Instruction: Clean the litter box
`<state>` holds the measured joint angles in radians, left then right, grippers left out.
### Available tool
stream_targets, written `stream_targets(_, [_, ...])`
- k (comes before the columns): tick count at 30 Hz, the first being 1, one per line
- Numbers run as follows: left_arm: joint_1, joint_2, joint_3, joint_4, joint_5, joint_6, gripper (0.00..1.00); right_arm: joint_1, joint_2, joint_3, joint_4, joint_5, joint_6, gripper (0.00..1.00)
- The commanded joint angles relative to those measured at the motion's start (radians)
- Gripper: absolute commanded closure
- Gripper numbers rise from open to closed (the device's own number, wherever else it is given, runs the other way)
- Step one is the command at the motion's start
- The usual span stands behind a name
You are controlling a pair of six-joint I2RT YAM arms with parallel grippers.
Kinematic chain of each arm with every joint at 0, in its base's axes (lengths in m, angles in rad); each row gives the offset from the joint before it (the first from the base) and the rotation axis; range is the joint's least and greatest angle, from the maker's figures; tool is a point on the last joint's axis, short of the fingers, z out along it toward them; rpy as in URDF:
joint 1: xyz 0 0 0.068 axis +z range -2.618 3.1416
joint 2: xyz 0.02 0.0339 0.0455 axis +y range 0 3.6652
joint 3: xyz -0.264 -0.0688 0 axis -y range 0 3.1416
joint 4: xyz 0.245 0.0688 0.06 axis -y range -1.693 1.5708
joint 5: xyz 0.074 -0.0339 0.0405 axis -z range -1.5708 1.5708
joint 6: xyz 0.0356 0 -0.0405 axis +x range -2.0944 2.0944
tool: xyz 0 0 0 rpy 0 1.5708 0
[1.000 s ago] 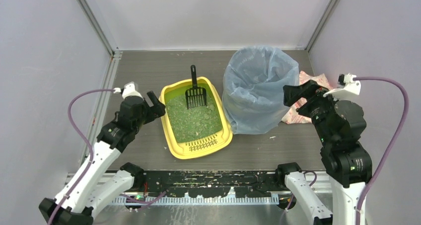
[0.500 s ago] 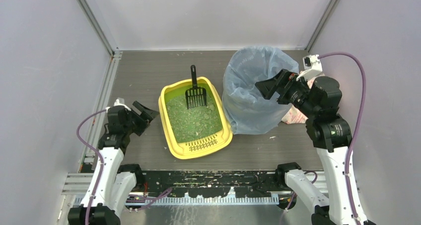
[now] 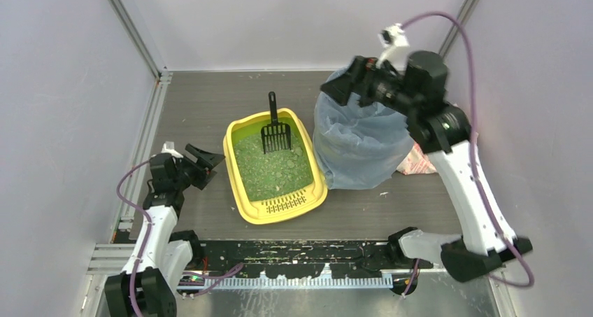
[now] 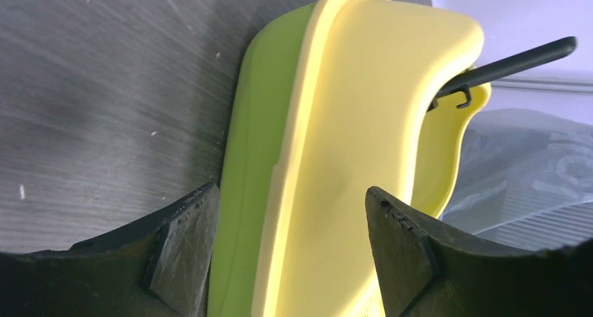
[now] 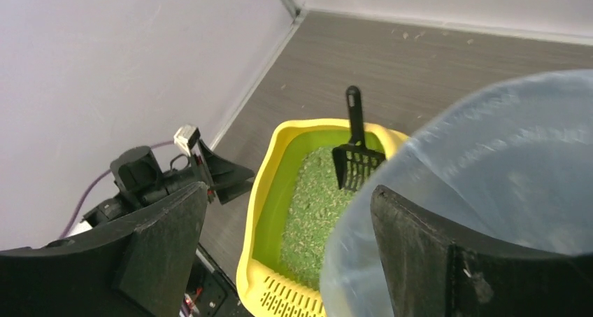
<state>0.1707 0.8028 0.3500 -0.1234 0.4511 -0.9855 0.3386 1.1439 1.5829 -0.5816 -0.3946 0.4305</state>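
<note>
The yellow litter box (image 3: 244, 188) lies mid-table with green litter and a slotted grate (image 3: 285, 203) at its near end. It also shows in the left wrist view (image 4: 349, 142) and the right wrist view (image 5: 269, 191). A black slotted scoop (image 3: 275, 132) rests in its far end, handle leaning over the far rim. My left gripper (image 3: 208, 160) is open and empty, low, just left of the box's left wall. My right gripper (image 3: 338, 87) is open and empty, raised over the far-left rim of the blue-bagged bin (image 3: 360, 131).
A crumpled pink-and-white wrapper (image 3: 419, 161) lies right of the bin. Grey walls enclose the table on the left, far and right sides. Loose litter specks dot the table near the front rail (image 3: 294, 250).
My right arm has swung up and left, from the bin's right side to above its far-left rim. My left gripper has lowered beside the box.
</note>
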Motion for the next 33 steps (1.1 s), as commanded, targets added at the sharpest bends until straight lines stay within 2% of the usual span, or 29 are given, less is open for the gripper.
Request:
stream_targets(1, [0.009, 0.002, 0.015, 0.147, 0.059, 0.007, 0.25, 0.175, 0.192, 0.163, -0.114, 0.124, -0.100, 0.08])
stream_targets(6, [0.011, 0.036, 0.005, 0.199, 0.073, 0.005, 0.27, 0.333, 0.366, 0.248, -0.145, 0.208, -0.126, 0.07])
stream_targets(14, [0.013, 0.140, -0.041, 0.312, 0.061, 0.004, 0.31, 0.420, 0.546, 0.317, -0.128, 0.222, -0.111, 0.08])
stream_targets(16, [0.013, 0.175, -0.047, 0.343, 0.063, 0.005, 0.34, 0.437, 0.592, 0.342, -0.144, 0.239, -0.116, 0.16])
stream_targets(19, [0.013, 0.221, -0.051, 0.380, 0.068, 0.002, 0.37, 0.459, 0.666, 0.378, -0.170, 0.264, -0.118, 0.41])
stream_targets(21, [0.013, 0.245, -0.055, 0.403, 0.070, -0.001, 0.41, 0.468, 0.704, 0.387, -0.173, 0.268, -0.117, 0.49])
stream_targets(33, [0.013, 0.362, -0.089, 0.585, 0.117, -0.029, 0.59, 0.473, 0.722, 0.293, -0.101, 0.262, -0.091, 0.49])
